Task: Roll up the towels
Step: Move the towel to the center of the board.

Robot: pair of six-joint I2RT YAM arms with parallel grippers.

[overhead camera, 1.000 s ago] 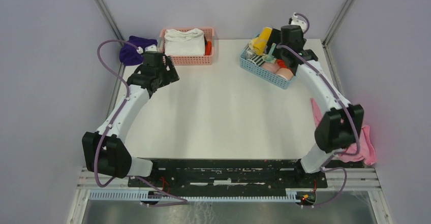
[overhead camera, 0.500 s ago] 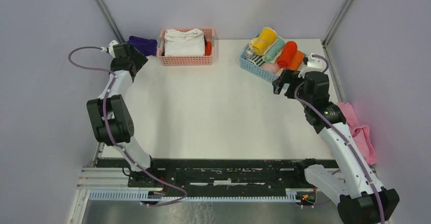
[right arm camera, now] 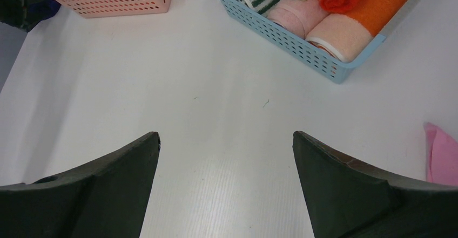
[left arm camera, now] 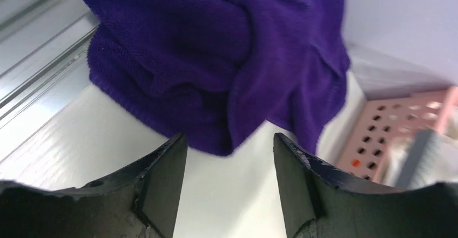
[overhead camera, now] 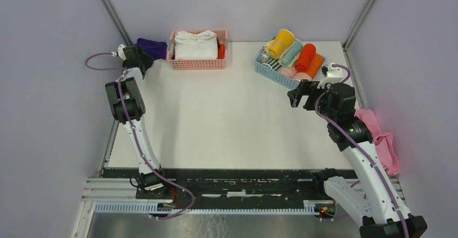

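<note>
The dark purple towel (overhead camera: 152,47) lies crumpled in the far left corner, against the wall. In the left wrist view the purple towel (left arm camera: 216,60) fills the upper frame, and its lowest fold hangs just beyond my fingertips. My left gripper (overhead camera: 143,56) (left arm camera: 229,138) is open, with bare table showing between the jaws. The yellow towel (overhead camera: 281,42) sits rolled up at the far end of the blue basket (overhead camera: 281,76). My right gripper (overhead camera: 300,92) (right arm camera: 227,135) is wide open over bare table, just in front of that basket.
A pink basket (overhead camera: 197,61) (left arm camera: 399,130) (right arm camera: 119,3) holding white cloths (overhead camera: 194,43) stands right of the purple towel. The blue basket (right arm camera: 302,49) holds several other rolled towels. A pale pink cloth (overhead camera: 381,141) (right arm camera: 443,151) hangs over the right table edge.
My left arm has swung into the far left corner up to the purple towel, and its jaws have narrowed. My right arm has drawn back from the blue basket towards the near side.
</note>
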